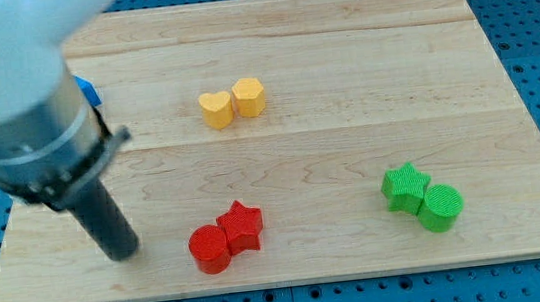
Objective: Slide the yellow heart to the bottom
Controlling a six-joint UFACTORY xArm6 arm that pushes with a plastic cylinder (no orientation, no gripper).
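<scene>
A blue block [89, 90] near the board's left edge hides mostly behind the blurry arm [13, 98], so its shape is hard to tell.

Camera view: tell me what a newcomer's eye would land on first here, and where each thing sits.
The big grey arm at the view's left dominates, its dark rod ending in my tip near the bottom-left, left of the red cylinder and red star, apart from them. Above centre, the yellow heart sits against a yellow hexagon-like block. At the lower right are a green star and green cylinder; a blue block peeks out behind the arm.
</scene>
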